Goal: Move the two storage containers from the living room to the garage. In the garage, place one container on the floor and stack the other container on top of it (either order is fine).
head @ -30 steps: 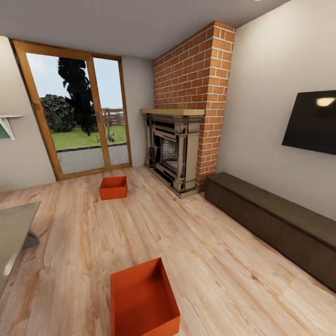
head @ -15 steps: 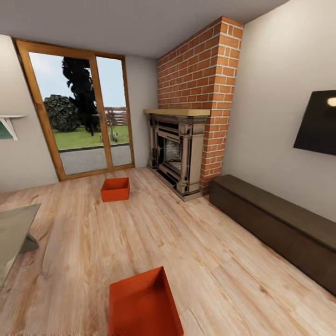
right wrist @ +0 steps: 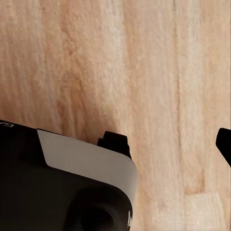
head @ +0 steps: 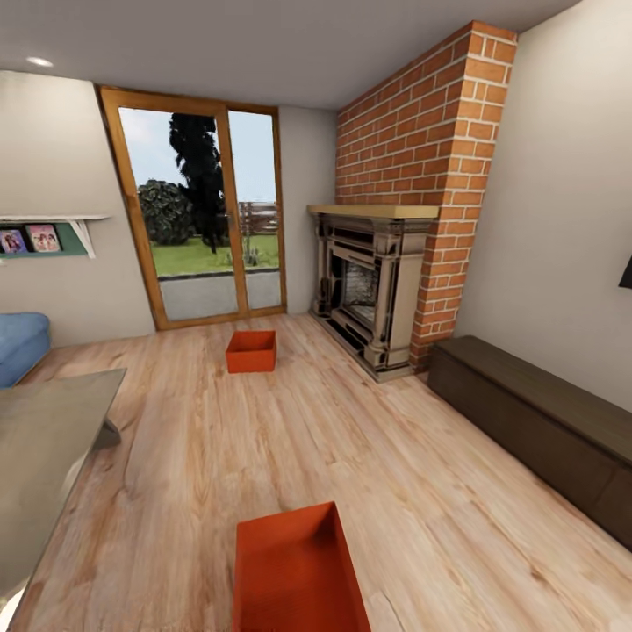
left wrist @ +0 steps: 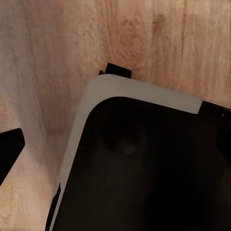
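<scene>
Two orange-red storage containers stand open-topped on the living room's light wood planks in the head view. The near container (head: 297,569) lies just ahead of me, cut by the picture's lower edge. The far container (head: 251,351) sits before the glass door. In the left wrist view my left gripper (left wrist: 62,110) hangs over bare planks, its dark fingertips (left wrist: 118,71) wide apart with nothing between them. My right gripper (right wrist: 169,143) is likewise open over the planks, beside my black, white-rimmed body (right wrist: 72,192). The garage is out of view.
A brick fireplace (head: 373,290) stands at the back right, and a long dark brown chest (head: 535,421) runs along the right wall. A low glass-topped table (head: 44,448) and a blue sofa (head: 17,347) are at the left. The wood-framed glass door (head: 211,219) is in the back wall.
The camera has turned left: the whole scene has shifted right in the picture, the sofa and wall shelf have come into view, and the TV has almost left it. The containers have not moved.
</scene>
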`<state>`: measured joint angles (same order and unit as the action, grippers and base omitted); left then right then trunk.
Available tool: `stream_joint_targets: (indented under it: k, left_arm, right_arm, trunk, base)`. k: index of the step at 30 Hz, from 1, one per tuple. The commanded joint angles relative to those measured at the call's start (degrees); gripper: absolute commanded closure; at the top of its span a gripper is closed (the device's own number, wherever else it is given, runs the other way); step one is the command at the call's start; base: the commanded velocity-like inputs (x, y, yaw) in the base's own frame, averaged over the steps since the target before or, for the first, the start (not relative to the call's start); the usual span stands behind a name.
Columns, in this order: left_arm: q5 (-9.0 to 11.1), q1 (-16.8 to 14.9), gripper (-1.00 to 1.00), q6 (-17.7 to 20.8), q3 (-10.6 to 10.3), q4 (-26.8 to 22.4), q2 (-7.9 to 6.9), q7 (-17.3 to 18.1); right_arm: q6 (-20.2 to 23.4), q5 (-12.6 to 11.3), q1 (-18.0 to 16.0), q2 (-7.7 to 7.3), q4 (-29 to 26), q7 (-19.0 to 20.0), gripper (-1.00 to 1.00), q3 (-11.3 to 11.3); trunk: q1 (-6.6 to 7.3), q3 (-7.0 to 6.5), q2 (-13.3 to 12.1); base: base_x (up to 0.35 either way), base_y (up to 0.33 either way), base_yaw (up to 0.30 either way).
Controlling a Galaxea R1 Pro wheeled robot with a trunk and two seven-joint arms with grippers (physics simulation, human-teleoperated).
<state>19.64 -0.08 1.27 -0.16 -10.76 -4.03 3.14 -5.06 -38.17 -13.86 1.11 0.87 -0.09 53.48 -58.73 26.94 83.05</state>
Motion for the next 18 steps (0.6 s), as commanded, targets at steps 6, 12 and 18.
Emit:
stream_joint_targets:
  k: [6, 12, 18]
  left_arm:
    - [0.40, -0.01, -1.00, 0.13, 0.02, -0.05, -0.02, 0.20]
    - [0.48, -0.01, -1.00, 0.15, 0.07, -0.12, 0.02, 0.20]
    - [0.49, -0.01, -1.00, 0.22, 0.07, -0.22, 0.07, 0.12]
  right_arm:
    - [-0.21, -0.50, -0.03, 0.03, 0.09, -0.01, -1.00, 0.48]
    - [-0.21, -0.50, -0.03, 0.03, 0.09, 0.00, -1.00, 0.50]
    - [-0.21, -0.50, -0.05, 0.03, 0.09, 0.01, -1.00, 0.48]
  trunk:
    - [0.00, 0.08, 0.03]
    - [0.00, 0.12, 0.03]
    - [0.00, 0.14, 0.03]
  base:
    - [0.000, 0.000, 0.275]
    - [0.000, 0.000, 0.275]
    - [0.000, 0.000, 0.275]
